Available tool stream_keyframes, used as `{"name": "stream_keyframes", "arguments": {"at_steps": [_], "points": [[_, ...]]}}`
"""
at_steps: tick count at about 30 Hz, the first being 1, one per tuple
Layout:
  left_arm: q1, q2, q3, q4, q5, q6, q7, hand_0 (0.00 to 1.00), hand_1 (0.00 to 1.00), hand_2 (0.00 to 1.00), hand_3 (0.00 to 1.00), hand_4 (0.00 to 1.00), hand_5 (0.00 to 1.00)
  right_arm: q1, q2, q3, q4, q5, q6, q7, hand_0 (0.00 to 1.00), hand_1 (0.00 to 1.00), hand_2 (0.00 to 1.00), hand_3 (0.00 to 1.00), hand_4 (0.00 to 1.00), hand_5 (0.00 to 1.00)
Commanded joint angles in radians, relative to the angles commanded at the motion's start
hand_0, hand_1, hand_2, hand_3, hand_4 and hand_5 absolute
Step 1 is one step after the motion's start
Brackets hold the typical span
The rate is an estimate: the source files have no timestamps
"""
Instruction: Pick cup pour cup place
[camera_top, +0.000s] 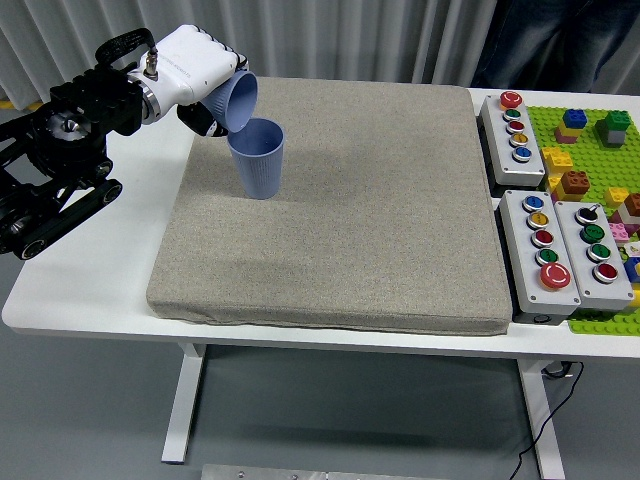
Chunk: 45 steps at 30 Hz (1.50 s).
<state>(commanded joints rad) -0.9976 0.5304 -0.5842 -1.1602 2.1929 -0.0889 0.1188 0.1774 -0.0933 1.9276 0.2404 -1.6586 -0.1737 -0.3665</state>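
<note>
Two blue ribbed cups sat at the far left corner of the grey mat (330, 230). One cup stood upright (257, 158) on the mat, its mouth open to the ceiling. The other, the tilted cup (235, 100), was gripped in my left hand (195, 72), the white back of that hand facing up and my fingers wrapped round the cup's body. I held it tipped well over toward the right, its rim just above the far left edge of the upright cup's mouth; whether the two rims touched I could not tell. My black left arm (55, 160) reached in from the left over the white table (90, 270). To the right of the mat lay three grey button boxes (540, 245) with coloured push buttons, and beyond them a green baseplate (595, 135) with toy bricks. A person in dark clothing (560, 45) stood at the far right side of the table.
</note>
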Motion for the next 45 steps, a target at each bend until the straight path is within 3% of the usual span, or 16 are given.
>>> {"name": "stream_keyframes", "arguments": {"at_steps": [2,7,12,17,25,32,37,42,45], "points": [[0.007,0.0,-0.012,0.0,-0.027,0.007,-0.003,0.613,0.549,0.535,0.538,0.837,0.209,0.0,0.001,0.001,0.0,-0.002,0.0,-0.001,0.64,0.6,0.508,0.579,0.002,0.002],[0.041,0.009,-0.059,0.004,-0.195,0.032,-0.023,0.611,0.549,0.533,0.537,0.837,0.212,-0.003,0.003,0.006,0.0,-0.008,0.001,-0.002,0.64,0.6,0.508,0.579,0.002,0.002],[0.101,0.02,-0.135,-0.009,-0.394,0.075,-0.057,0.611,0.549,0.533,0.537,0.837,0.212,-0.009,0.006,0.011,0.001,-0.014,0.002,-0.002,0.64,0.6,0.508,0.579,0.002,0.002],[0.171,0.013,-0.227,-0.032,-0.576,0.102,-0.088,0.611,0.548,0.534,0.537,0.838,0.216,-0.015,0.008,0.015,0.001,-0.02,0.004,-0.004,0.64,0.6,0.508,0.579,0.002,0.002],[0.311,-0.026,-0.401,-0.08,-0.775,0.14,-0.141,0.609,0.545,0.531,0.537,0.84,0.221,-0.022,0.014,0.022,0.002,-0.03,0.006,-0.005,0.64,0.6,0.508,0.579,0.002,0.002],[0.478,-0.094,-0.559,-0.154,-0.909,0.162,-0.188,0.61,0.544,0.534,0.536,0.839,0.221,-0.031,0.018,0.03,0.002,-0.037,0.009,-0.004,0.64,0.6,0.508,0.579,0.002,0.002],[0.565,-0.146,-0.616,-0.179,-0.992,0.168,-0.217,0.61,0.547,0.535,0.536,0.842,0.225,-0.034,0.02,0.035,0.002,-0.044,0.011,-0.004,0.64,0.6,0.508,0.578,0.002,0.002],[0.643,-0.198,-0.642,-0.187,-1.0,0.181,-0.235,0.61,0.547,0.535,0.536,0.842,0.225,-0.036,0.022,0.037,0.002,-0.043,0.011,-0.002,0.64,0.6,0.508,0.578,0.002,0.002],[0.667,-0.216,-0.639,-0.188,-0.985,0.195,-0.239,0.61,0.546,0.535,0.536,0.841,0.229,-0.035,0.022,0.038,0.002,-0.045,0.012,-0.002,0.64,0.6,0.508,0.578,0.002,0.002]]}}
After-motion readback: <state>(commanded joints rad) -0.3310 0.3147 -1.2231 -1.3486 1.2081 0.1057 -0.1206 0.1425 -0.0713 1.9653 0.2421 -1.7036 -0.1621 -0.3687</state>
